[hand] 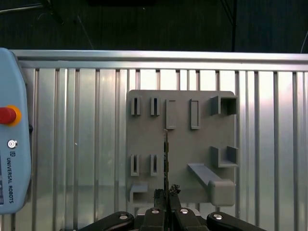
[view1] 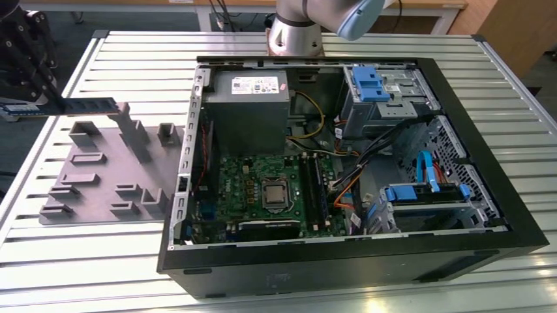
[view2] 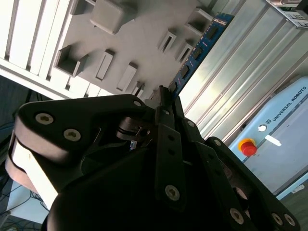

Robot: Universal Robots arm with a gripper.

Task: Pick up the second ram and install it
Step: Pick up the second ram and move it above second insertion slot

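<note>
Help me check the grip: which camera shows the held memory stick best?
The exterior view: the second ram shows side-on, full length, its middle in the gripper. The second wrist view shows its chip face slanting away; the first wrist view catches it edge-on, a thin line.

- The silver-grey jointed robot arm stands upright at its base, its blue-capped elbow overhead.
- Its black two-fingered gripper, at the exterior view's left edge, pinches the thin dark green-blue memory stick near its middle.
</note>
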